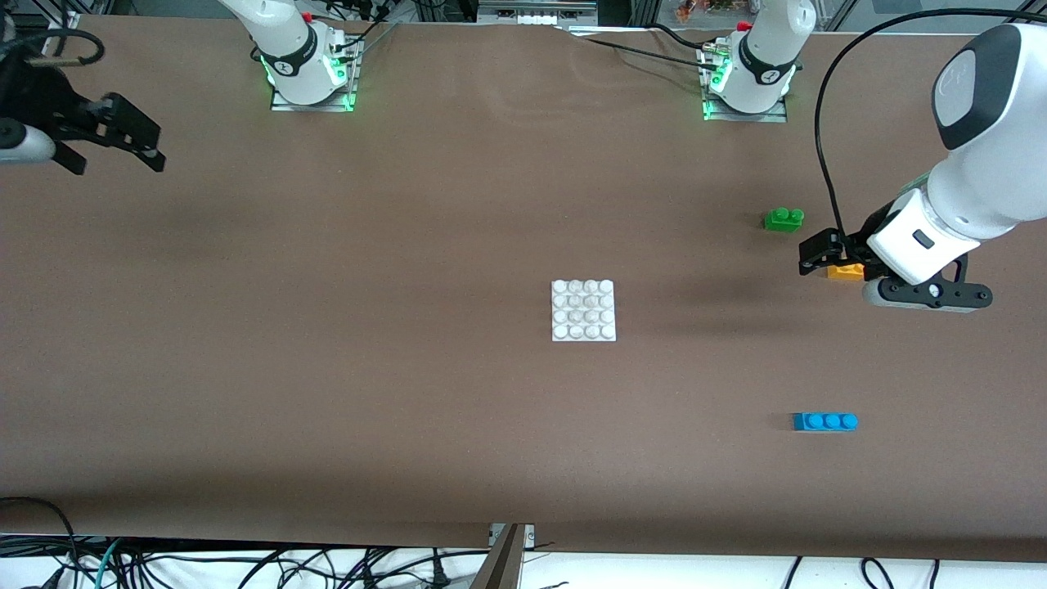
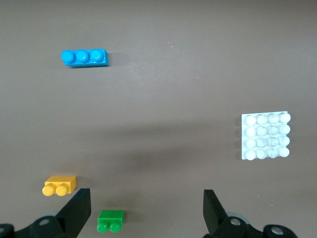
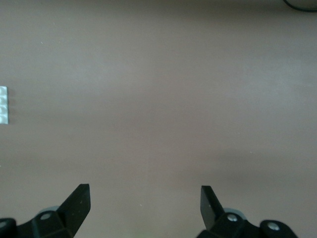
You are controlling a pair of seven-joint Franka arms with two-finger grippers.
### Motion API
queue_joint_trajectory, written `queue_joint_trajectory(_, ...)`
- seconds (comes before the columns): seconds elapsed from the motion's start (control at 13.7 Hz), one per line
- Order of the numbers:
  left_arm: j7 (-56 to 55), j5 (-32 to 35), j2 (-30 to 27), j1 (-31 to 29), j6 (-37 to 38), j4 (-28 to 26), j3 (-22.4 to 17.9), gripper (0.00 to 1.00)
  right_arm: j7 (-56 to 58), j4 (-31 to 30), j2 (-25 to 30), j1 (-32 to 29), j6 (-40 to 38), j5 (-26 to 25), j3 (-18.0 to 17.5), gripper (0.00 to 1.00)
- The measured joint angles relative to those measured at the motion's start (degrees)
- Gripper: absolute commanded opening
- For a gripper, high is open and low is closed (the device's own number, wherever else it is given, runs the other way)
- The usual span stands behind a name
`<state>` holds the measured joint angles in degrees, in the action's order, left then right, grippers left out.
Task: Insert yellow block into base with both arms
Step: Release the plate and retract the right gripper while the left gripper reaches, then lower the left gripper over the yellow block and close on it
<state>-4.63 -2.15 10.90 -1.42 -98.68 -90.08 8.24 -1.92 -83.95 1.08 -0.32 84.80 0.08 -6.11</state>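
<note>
Yellow block (image 1: 846, 272) partly hidden by left end effector (image 1: 818, 255); base (image 3: 3, 104) edge-cropped.

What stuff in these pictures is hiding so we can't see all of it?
- Small orange-yellow toy brick: front view, mostly covered by the left gripper hanging over it; the left wrist view shows it whole.
- Flat white studded base plate: right wrist view, cut off by the picture's edge.
- Right gripper: front view, its arm runs off the edge.
- Small green two-stud brick and longer blue three-stud brick: missing from the right wrist view.
</note>
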Motion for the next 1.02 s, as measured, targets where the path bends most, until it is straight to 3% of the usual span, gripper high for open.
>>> queue_joint_trajectory(1.02, 0.2, 0.0, -0.1, -5.7, 7.9, -0.3, -0.7, 1.00, 0.6, -3.1, 0.0, -0.2, -0.2, -0.3, 0.2, 0.99)
